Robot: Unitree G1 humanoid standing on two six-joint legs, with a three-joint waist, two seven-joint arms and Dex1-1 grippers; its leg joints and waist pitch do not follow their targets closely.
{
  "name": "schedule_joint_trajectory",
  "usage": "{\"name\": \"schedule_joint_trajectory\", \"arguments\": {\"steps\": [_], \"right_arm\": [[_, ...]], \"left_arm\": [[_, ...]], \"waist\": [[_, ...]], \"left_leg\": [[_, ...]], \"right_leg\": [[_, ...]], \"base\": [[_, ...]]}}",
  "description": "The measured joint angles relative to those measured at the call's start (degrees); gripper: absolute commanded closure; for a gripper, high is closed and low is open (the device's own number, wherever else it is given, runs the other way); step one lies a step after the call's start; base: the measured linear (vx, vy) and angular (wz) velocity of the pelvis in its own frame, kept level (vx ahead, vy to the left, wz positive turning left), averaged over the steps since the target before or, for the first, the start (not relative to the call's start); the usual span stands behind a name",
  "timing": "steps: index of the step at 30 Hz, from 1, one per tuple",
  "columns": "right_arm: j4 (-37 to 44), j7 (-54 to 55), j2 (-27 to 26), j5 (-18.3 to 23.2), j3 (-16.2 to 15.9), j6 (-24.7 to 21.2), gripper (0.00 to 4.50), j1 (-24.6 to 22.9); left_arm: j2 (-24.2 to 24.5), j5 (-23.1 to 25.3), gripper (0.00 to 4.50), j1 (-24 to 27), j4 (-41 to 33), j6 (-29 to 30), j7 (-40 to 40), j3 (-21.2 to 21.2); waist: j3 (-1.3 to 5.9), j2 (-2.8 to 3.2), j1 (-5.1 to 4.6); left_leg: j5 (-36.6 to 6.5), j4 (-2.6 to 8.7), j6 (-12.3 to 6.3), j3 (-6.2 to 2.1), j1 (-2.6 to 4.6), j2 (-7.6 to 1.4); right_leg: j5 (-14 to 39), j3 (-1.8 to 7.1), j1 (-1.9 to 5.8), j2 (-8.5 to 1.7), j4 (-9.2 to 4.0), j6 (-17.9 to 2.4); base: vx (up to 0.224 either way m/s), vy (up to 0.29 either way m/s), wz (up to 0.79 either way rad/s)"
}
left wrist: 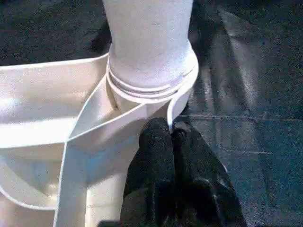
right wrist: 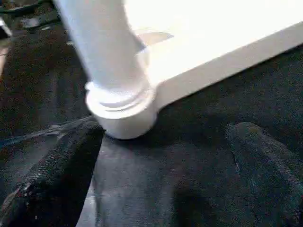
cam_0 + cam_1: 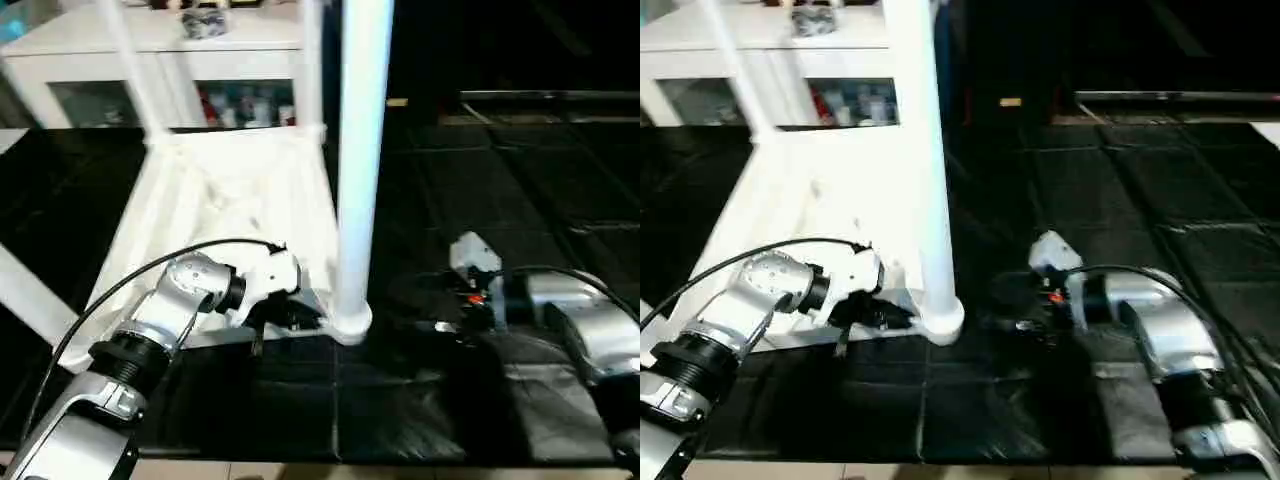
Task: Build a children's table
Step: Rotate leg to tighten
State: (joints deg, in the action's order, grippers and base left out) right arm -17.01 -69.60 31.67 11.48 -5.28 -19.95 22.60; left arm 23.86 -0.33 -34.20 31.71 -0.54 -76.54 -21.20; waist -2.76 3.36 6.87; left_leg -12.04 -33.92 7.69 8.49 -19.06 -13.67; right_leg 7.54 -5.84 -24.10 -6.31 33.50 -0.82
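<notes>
The children's table lies upside down on black mats, its white top (image 3: 230, 190) showing the ribbed underside. A white leg (image 3: 360, 150) stands upright in the near right corner socket (image 3: 350, 322). Two more legs (image 3: 130, 60) rise at the far corners, and another leg (image 3: 25, 295) shows at the left edge. My left gripper (image 1: 169, 137) is shut, its fingertips against the thin rim right beside that socket. Just to the right of the socket, my right gripper (image 2: 161, 179) is open wide, low over the mat, with the leg's base a little ahead of its fingers (image 2: 57, 179) and nothing between them.
A white cabinet (image 3: 200, 70) with glass doors stands behind the table top. Black floor mats (image 3: 520, 180) stretch to the right and toward me. A black cable (image 3: 130, 285) loops over my left forearm.
</notes>
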Motion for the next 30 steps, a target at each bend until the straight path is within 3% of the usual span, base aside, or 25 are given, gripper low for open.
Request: {"name": "schedule_joint_trajectory", "arguments": {"steps": [10,16,17,22,30], "right_arm": [[1.7,13.0,-2.4,-0.1,5.4,-2.5,0.04,-0.2],[3.4,21.6,-7.0,0.1,7.3,-3.7,0.04,-0.5],[3.4,23.7,-8.1,0.0,7.9,-3.4,0.01,-0.5],[6.4,37.8,-15.7,-0.1,12.6,-3.7,0.0,-1.0],[12.6,41.6,-17.5,-1.1,12.0,-3.2,0.0,-5.6]], "left_arm": [[-0.2,-2.0,4.5,0.9,0.5,-2.5,-3.8,0.1],[0.5,-2.3,4.5,2.2,0.1,-6.0,-5.1,0.3],[0.4,-2.3,4.23,2.4,0.1,-6.3,-4.8,0.6],[0.5,-7.3,3.87,5.6,-4.6,-6.3,-2.4,5.8],[3.5,-15.8,3.37,15.3,-20.9,4.1,2.8,14.4]], "waist": [[-0.11,-0.26,0.83],[-0.08,-0.83,1.17],[-0.09,-0.9,1.16],[-0.09,-1.67,0.51],[-0.01,-2.28,-1.75]], "left_leg": [[0.0,0.02,0.01,0.15,-0.11,0.06],[0.1,0.0,0.06,0.24,-0.13,0.04],[0.1,0.0,0.06,0.3,-0.12,0.04],[0.1,0.05,0.18,0.37,-0.17,0.01],[0.1,0.12,0.19,0.4,-0.2,0.01]], "right_leg": [[0.4,0.47,-0.22,-0.02,0.65,0.6],[0.5,0.56,-0.3,-0.02,0.7,0.8],[0.6,0.63,-0.3,-0.02,0.71,0.9],[0.7,0.69,-0.56,-0.02,0.94,1.0],[0.8,0.73,-0.69,0.01,1.0,1.1]], "base": [[0.0,0.0,0.0],[0.0,0.0,0.0],[0.0,0.0,0.0],[0.0,0.0,0.0],[0.0,0.0,0.0]]}}
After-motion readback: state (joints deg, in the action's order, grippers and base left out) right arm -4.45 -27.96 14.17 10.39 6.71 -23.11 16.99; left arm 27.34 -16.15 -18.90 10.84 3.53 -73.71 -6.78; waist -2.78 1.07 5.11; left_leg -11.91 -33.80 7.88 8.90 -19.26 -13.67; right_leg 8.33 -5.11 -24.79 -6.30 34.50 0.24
